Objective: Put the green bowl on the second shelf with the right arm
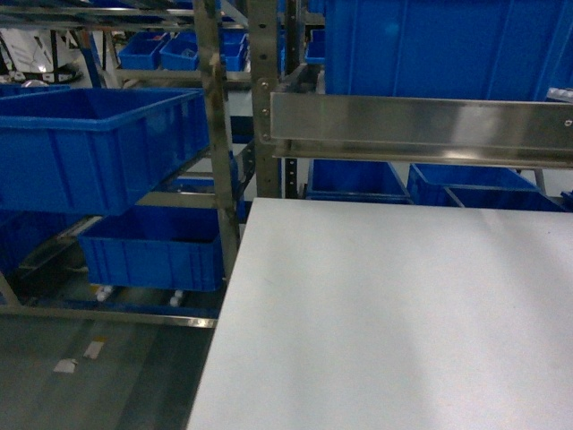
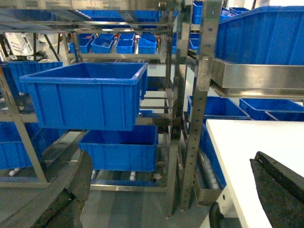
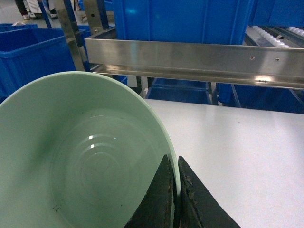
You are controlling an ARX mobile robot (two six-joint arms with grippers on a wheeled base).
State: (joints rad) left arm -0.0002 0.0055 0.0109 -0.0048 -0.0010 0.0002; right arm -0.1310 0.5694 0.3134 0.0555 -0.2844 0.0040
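Bowl item: green bowl (image 3: pixel 71 156), rim pinched between the clenched fingers of the right gripper (image 3: pixel 175 190), held above the white table (image 3: pixel 237 147). Left gripper (image 2: pixel 166 190) released, its dark fingers (image 2: pixel 278 185) spread wide at the table's edge. Beyond: steel rail of the second shelf (image 3: pixel 190 59), carrying a large blue tub (image 3: pixel 180 19). Further blue tubs (image 1: pixel 94 148) on racks to the left.

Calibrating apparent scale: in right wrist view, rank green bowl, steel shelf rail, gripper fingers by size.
1. green bowl, inflated by nearness to the camera
2. steel shelf rail
3. gripper fingers, partly cropped
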